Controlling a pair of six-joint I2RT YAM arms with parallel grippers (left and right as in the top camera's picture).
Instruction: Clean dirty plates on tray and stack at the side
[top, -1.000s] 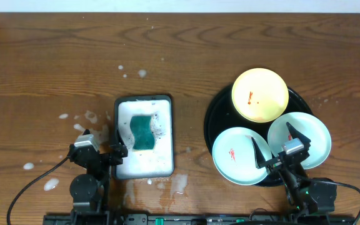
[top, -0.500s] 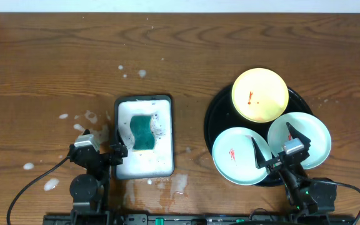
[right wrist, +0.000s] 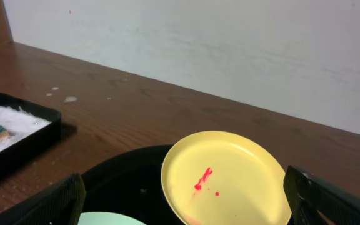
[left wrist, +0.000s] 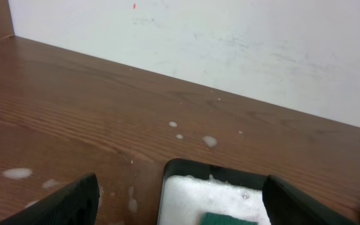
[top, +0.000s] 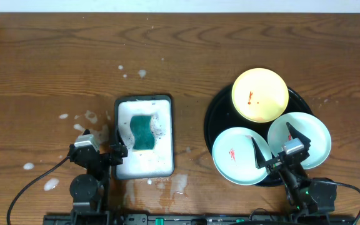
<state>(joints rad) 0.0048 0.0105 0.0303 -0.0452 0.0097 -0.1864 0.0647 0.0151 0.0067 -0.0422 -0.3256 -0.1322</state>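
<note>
Right gripper (top: 274,147): jaws standing wide, holding nothing, hanging between two mint-green plates (top: 230,155) resting on the black tray (top: 212,119).
Left gripper (top: 100,149): jaws wide, empty, beside the sponge tray (top: 170,139).
Yellow plate (top: 260,94): lying farthest on the tray.
Plates probably light, stiff and slippery; rim pinching seeming safest.

Sponge (left wrist: 225,219) mostly below left wrist view's edge
</note>
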